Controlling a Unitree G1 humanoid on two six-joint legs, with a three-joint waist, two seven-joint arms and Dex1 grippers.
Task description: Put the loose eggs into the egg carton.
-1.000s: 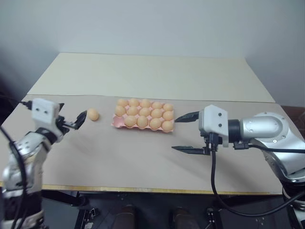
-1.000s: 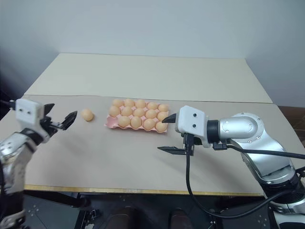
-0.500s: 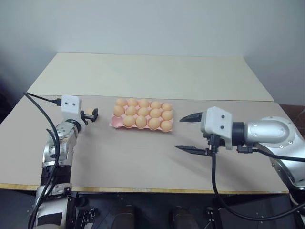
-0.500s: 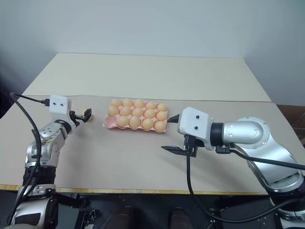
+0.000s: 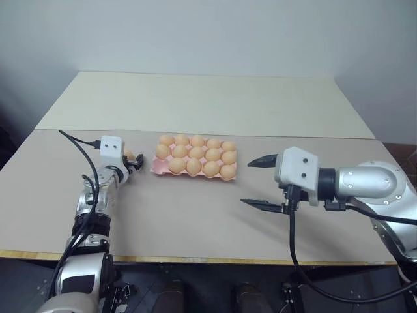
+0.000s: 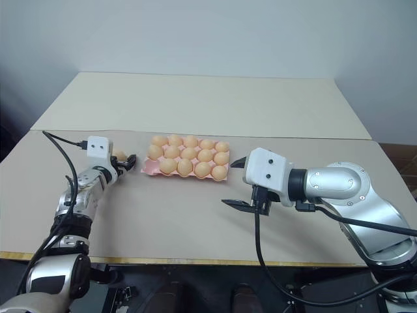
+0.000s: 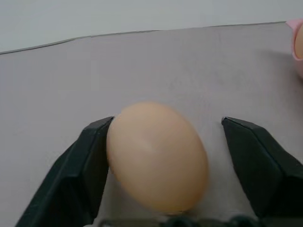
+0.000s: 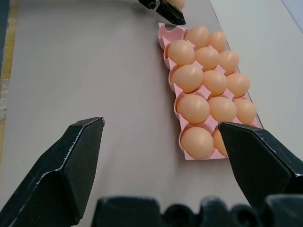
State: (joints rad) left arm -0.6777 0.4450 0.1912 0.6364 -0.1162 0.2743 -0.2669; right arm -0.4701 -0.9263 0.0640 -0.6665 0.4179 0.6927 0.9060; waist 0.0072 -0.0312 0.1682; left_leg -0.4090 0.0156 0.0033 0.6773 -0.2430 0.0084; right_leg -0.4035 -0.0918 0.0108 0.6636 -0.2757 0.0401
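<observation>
Left hand (image 7: 158, 156) brackets loose egg (image 7: 157, 156) on desk (image 5: 195, 208); one finger touching, other apart. Right hand (image 5: 259, 182) wide open, empty, near carton (image 5: 158, 168).

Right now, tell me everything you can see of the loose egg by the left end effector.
The loose egg is a smooth, light orange-tan oval with a matte shell, whole and unmarked as far as it shows. It lies on the beige table, just off the pink egg carton's left end, apart from it. It sits between the two black fingers of the left end effector: one finger touches its side, the other stands off with a gap, so it is not clamped yet.
</observation>
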